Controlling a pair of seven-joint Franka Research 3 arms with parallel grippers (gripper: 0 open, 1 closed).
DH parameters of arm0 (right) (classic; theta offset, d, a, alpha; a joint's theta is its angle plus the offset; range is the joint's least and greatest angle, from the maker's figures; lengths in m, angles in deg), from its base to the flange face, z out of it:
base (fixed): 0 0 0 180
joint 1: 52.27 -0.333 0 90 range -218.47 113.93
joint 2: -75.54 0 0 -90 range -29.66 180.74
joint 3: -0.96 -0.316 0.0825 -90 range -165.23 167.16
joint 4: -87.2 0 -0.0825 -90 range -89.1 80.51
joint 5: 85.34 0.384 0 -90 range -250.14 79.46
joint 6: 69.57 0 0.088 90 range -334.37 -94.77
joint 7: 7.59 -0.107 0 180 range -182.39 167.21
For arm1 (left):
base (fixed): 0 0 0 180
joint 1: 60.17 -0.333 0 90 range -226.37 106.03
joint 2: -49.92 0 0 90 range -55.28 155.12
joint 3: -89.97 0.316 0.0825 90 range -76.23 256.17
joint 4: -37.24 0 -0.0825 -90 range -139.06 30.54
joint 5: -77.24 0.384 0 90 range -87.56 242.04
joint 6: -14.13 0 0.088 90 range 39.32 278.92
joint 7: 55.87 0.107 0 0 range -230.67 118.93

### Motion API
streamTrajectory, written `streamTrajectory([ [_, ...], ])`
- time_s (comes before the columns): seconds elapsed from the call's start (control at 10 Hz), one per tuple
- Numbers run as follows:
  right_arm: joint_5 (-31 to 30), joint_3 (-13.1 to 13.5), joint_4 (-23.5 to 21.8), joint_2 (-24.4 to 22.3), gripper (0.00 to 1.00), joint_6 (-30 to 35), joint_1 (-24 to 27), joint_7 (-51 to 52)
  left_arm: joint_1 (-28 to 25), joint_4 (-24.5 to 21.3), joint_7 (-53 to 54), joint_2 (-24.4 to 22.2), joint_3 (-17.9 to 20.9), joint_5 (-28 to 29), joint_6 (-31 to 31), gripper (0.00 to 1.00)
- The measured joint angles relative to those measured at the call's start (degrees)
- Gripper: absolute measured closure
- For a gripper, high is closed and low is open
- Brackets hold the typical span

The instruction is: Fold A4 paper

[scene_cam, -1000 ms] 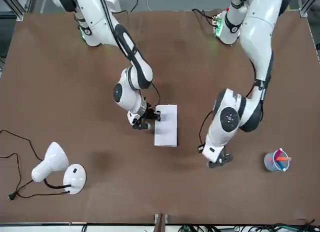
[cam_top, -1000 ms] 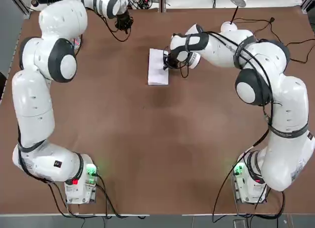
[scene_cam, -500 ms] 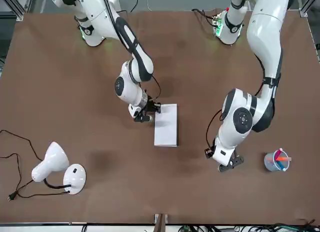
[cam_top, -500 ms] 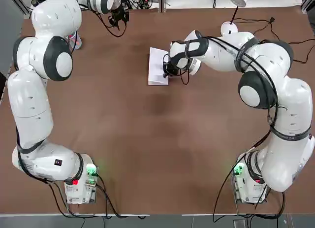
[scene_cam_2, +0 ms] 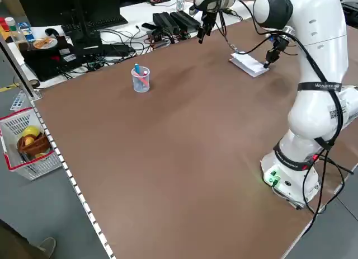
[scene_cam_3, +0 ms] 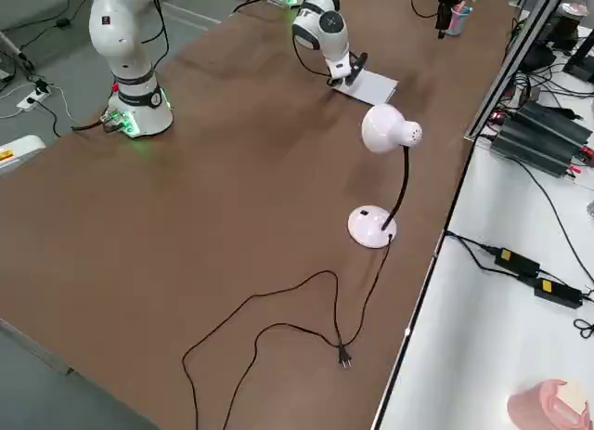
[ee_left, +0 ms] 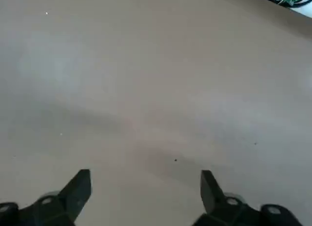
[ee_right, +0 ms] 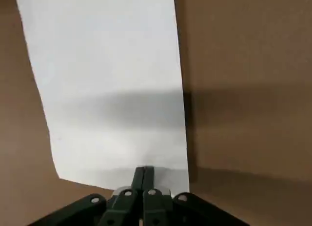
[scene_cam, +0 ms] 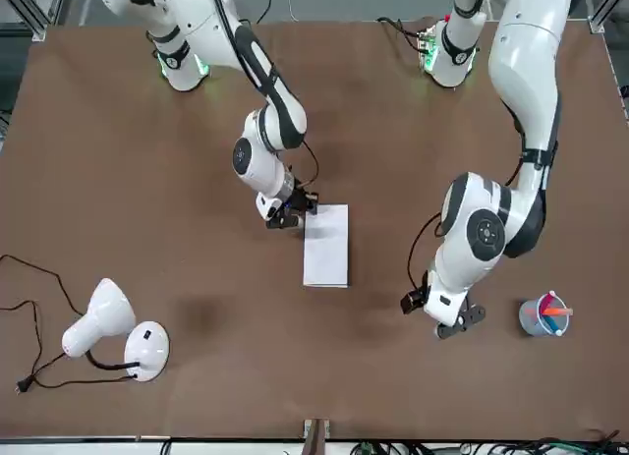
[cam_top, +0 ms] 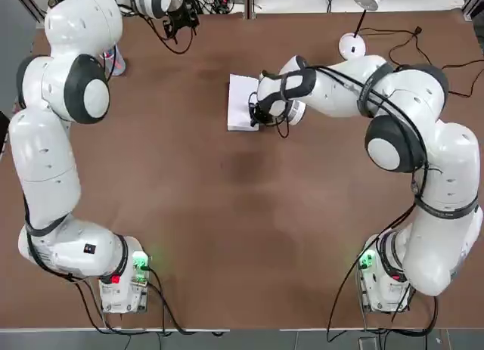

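Observation:
The A4 paper (cam_top: 242, 102) lies flat on the brown table as a narrow white strip, also seen in the front view as the paper (scene_cam: 326, 245). My right gripper (cam_top: 255, 117) is shut, its tips pressed down on the strip's edge on the robot's right side, near the corner closest to the robot. In the right wrist view the closed fingertips (ee_right: 144, 173) rest on the paper (ee_right: 107, 84) at its edge. My left gripper (cam_top: 185, 21) hovers far off near the table's far left edge, open and empty (ee_left: 145, 179).
A white desk lamp (scene_cam: 108, 322) with its round base (cam_top: 352, 44) and cable (scene_cam_3: 278, 309) stands at the far right. A clear cup with pens (scene_cam: 543, 315) stands at the far left. Cables and power strips (scene_cam_2: 173, 21) lie beyond the far edge.
The left gripper opened and drew away toward the far left edge. The right gripper, still shut, slid a little along the paper's edge toward the robot.

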Motion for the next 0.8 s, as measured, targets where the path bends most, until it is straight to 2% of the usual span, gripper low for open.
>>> streamTrajectory([
  [0.2, 0.0, 0.1, 0.56, -0.06, 0.99, -0.33, 0.15, 0.0, -3.12, 0.01, 1.37, -0.13, -1.44, 0.0, 0.0, 0.0],
  [0.5, 0.0, 0.29, 2.0, 0.52, 0.99, -0.33, 0.36, 0.0, -7.06, -0.06, 9.87, -1.75, -1.43, -1.04, -0.05, 0.0],
  [0.8, 0.0, 0.33, 3.88, 2.65, 0.99, -0.34, 0.4, 0.0, -8.73, -2.91, 21.27, -6.09, 2.57, -5.39, -0.61, 0.0],
])
